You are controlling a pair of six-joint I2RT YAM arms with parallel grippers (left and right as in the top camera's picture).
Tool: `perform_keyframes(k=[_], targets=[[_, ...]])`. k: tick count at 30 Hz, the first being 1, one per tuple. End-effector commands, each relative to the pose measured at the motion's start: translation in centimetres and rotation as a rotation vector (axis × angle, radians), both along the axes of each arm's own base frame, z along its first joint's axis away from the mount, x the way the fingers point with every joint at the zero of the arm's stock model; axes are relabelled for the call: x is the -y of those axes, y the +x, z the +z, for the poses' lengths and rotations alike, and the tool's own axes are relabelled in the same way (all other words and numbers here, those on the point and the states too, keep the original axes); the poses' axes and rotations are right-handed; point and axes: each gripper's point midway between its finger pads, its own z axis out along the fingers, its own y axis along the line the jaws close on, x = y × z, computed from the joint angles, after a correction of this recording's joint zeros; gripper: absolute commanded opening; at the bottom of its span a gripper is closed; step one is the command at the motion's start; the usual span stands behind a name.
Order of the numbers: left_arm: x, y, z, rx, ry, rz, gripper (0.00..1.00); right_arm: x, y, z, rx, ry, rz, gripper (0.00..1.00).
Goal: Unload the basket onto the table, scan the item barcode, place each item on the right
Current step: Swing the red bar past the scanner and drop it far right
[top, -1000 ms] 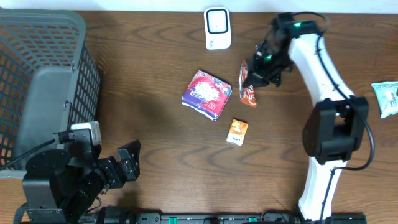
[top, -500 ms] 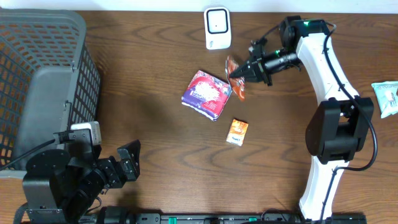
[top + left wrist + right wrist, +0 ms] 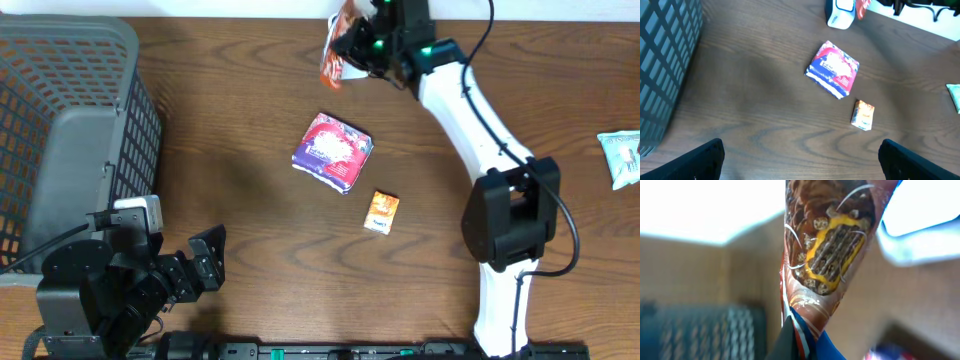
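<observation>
Your right claw [image 3: 358,45] is clenched on the glossy red-and-brown crinkled snack sachet [image 3: 337,45]. The sachet sits at the far edge of the dark wood-grain table [image 3: 250,220], overlapping the white plastic scanner [image 3: 839,14] from overhead. Mid-table lie a puffy purple-and-red foil pouch [image 3: 332,150] and, near it, a small orange carton [image 3: 381,212]. A grey plastic mesh basket [image 3: 60,120] stands at the left. Your left claw [image 3: 207,258] is spread wide, holding nothing.

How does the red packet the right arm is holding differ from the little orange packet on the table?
The red packet is held off the table, pinched in the shut right gripper; the orange packet lies flat, untouched. The red packet looks longer and crumpled; the orange packet is smaller and boxy. Both are colourfully printed packages.
</observation>
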Motion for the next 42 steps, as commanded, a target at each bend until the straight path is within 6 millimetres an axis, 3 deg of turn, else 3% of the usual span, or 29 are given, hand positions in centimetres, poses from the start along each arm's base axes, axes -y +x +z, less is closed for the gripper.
perform_keyframes(k=[1,4,11,13,16,19,23,28,31,33,36,37,40,41,42], targets=[[0.2,0.0,0.6,0.014,-0.008,-0.008,0.98,2.5,3.7,0.8,0.115,-0.086,-0.254,0.01],[0.2,0.0,0.6,0.014,-0.008,-0.008,0.98,1.9,5.0,0.0,0.144,-0.05,-0.266,0.01],[0.2,0.0,0.6,0.014,-0.008,-0.008,0.98,2.4,6.6,-6.0,0.049,-0.023,-0.255,0.01],[0.2,0.0,0.6,0.014,-0.008,-0.008,0.98,3.1,6.7,-6.5,0.042,-0.034,-0.242,0.01],[0.2,0.0,0.6,0.014,-0.008,-0.008,0.98,4.8,6.9,-5.5,0.069,-0.074,-0.22,0.01],[0.2,0.0,0.6,0.014,-0.008,-0.008,0.98,9.0,6.6,-4.2,0.031,-0.14,-0.292,0.01],[0.2,0.0,0.6,0.014,-0.008,-0.008,0.98,18.2,4.7,-3.6,-0.079,-0.328,-0.497,0.01],[0.2,0.0,0.6,0.014,-0.008,-0.008,0.98,31.2,-0.6,-4.8,-0.261,-0.68,-0.666,0.01],[0.2,0.0,0.6,0.014,-0.008,-0.008,0.98,37.1,-3.4,-5.6,-0.358,-0.844,-0.693,0.01],[0.2,0.0,0.6,0.014,-0.008,-0.008,0.98,40.1,-4.5,-6.0,-0.384,-0.93,-0.631,0.01],[0.2,0.0,0.6,0.014,-0.008,-0.008,0.98,42.6,-5.5,-6.8,-0.402,-0.984,-0.507,0.02],[0.2,0.0,0.6,0.014,-0.008,-0.008,0.98,43.3,-5.9,-7.1,-0.41,-1.0,-0.466,0.13],[0.2,0.0,0.6,0.014,-0.008,-0.008,0.98,45.9,-7.5,-7.5,-0.461,-1.03,-0.478,0.7],[0.2,0.0,0.6,0.014,-0.008,-0.008,0.98,46.7,-8.0,-7.5,-0.48,-1.025,-0.499,0.78],[0.2,0.0,0.6,0.014,-0.008,-0.008,0.98,47.1,-8.3,-7.6,-0.491,-1.013,-0.519,0.8]])
